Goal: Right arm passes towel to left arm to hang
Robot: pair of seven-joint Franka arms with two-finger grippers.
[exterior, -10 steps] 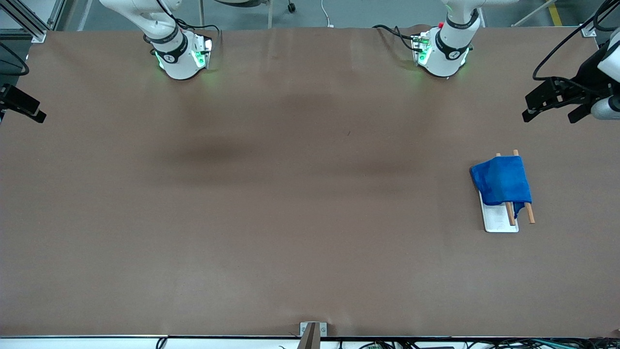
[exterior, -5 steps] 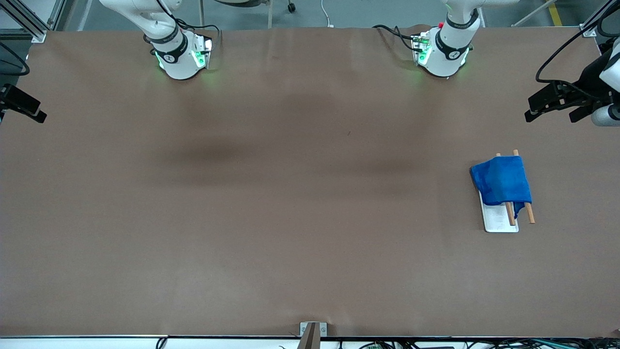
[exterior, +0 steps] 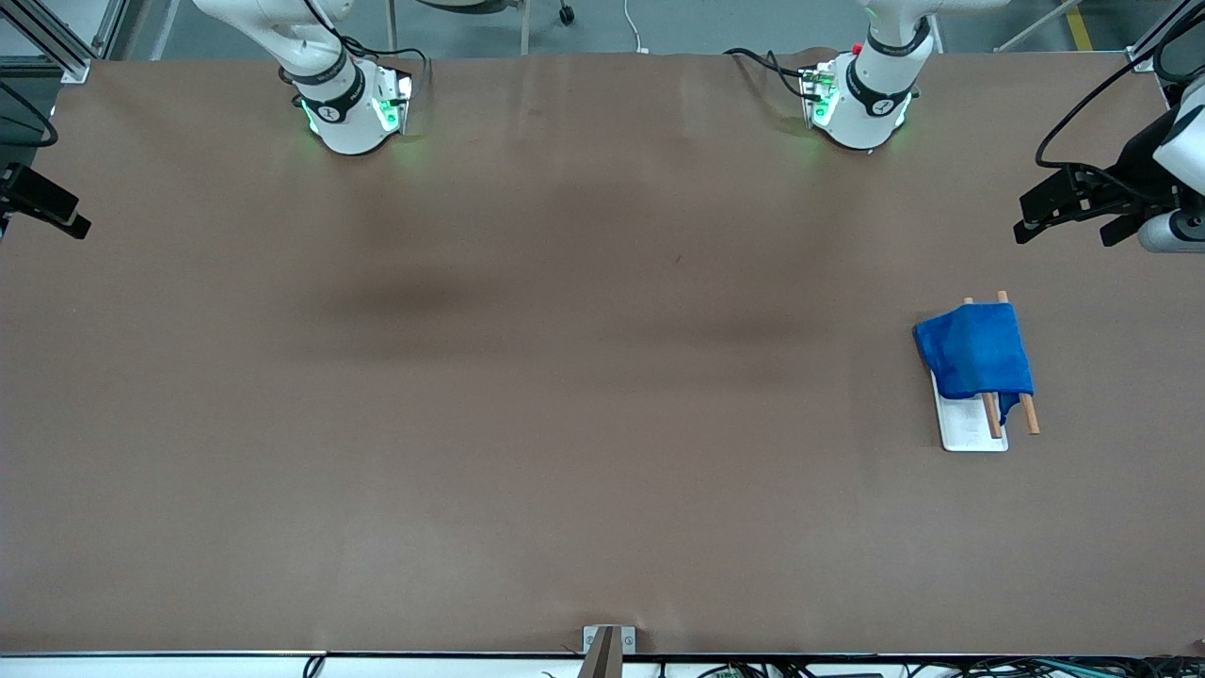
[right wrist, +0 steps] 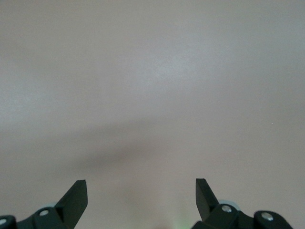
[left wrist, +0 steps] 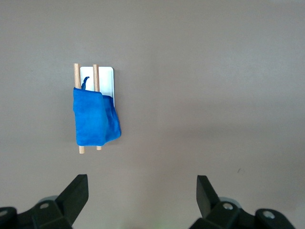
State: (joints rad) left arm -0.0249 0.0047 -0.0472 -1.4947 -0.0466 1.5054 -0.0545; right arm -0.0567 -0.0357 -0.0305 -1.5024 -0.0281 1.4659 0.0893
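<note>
I see the towel [exterior: 975, 350] draped over the wooden-dowel rack [exterior: 970, 426]; left gripper [exterior: 1073, 213] released over the table [exterior: 565, 395], right gripper [right wrist: 141, 196] too (both empty).

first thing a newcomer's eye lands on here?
The bright blue towel, draped over a small rack of two wooden rods on a white base, toward the left arm's end of the table. Next, the left gripper, open and empty, up over that same end near the table's edge. The right gripper is also open, with only bare table under it.
</note>
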